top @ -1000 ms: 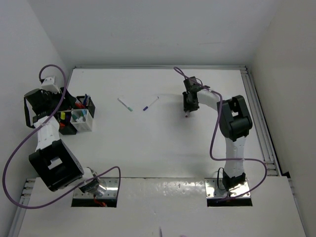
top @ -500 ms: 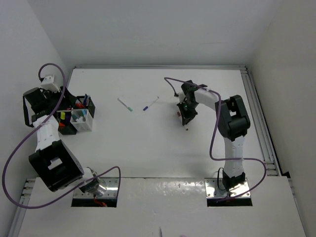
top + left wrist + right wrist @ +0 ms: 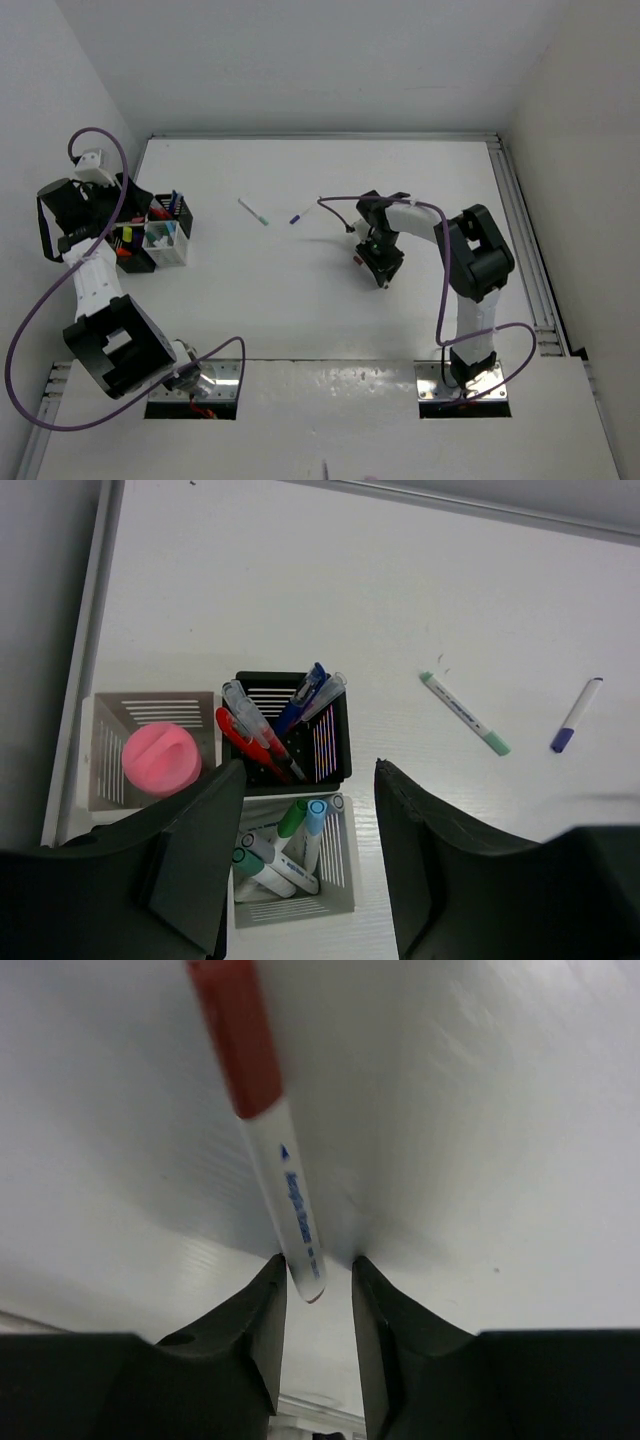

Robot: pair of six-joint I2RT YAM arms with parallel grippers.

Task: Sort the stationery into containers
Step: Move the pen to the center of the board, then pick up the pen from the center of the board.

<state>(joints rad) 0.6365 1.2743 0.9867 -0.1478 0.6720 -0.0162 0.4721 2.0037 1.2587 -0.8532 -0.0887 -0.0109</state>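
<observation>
Right pincer (image 3: 312, 1285) down at the table (image 3: 300, 320), just off centre toward 3 o'clock. In its wrist view the red-capped marker (image 3: 280, 1160) lies flat on the table, white tail end poking between the fingertips. The tail touches one finger and a clear gap shows to the other, so the jaws are narrowly parted and not clamping it. Left pincer (image 3: 308, 780) spread wide, nothing between the fingers, hanging above the holder cluster at the table's 9 o'clock edge. Black holder (image 3: 290, 677) carries red, blue and clear-bodied pens standing tilted. White holder (image 3: 345, 860) touches it at 6 o'clock, with green- and light-blue-capped markers inside. Third holder (image 3: 150, 698) at 9 o'clock of the black one, colour unclear, holds the pink stick (image 3: 160, 758). Two loose pens lie on the table, apart from each other: green-capped pen (image 3: 465, 713) toward 11 o'clock of centre, purple-capped pen (image 3: 577, 715) near 12 o'clock.
</observation>
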